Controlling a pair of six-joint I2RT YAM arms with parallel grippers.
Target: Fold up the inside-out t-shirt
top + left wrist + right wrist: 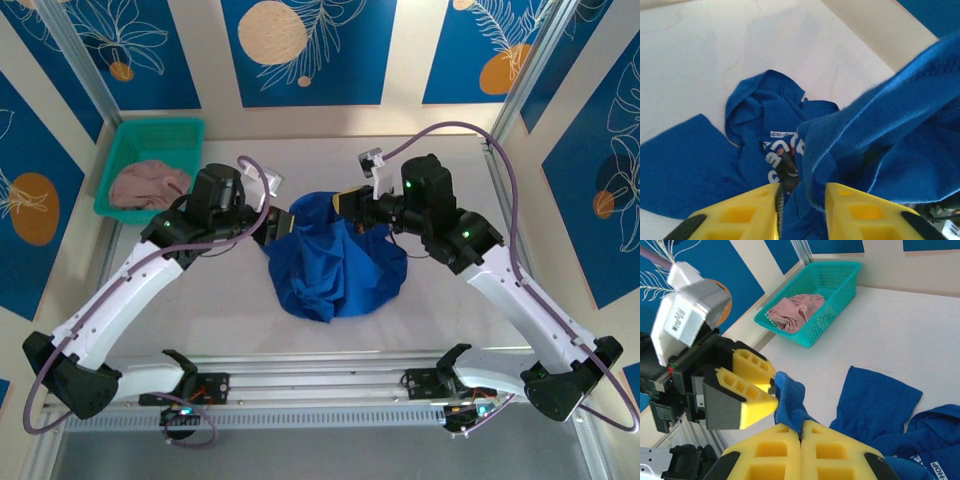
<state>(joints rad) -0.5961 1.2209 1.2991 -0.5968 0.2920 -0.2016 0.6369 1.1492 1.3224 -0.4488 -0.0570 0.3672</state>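
A: Where is the inside-out t-shirt (335,265)?
B: Bunched on the surface (230,320), one edge lifted. My right jaws pinch that edge; my left jaws stand slightly spread around it.
A: Handling?
B: Likely soft, light, limp; best gripped at hems.

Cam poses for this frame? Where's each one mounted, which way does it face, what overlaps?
Top external: high behind the robot, looking down at the table; left arm and right arm reach in to the blue t-shirt; teal basket far left.
Left wrist: looks along its yellow left fingers down onto t-shirt folds and white print.
Right wrist: looks past its shut right fingers, pinching a t-shirt edge, toward the left fingers, basket and pink garment.
Shared: t-shirt in all three; basket in top external and right wrist.
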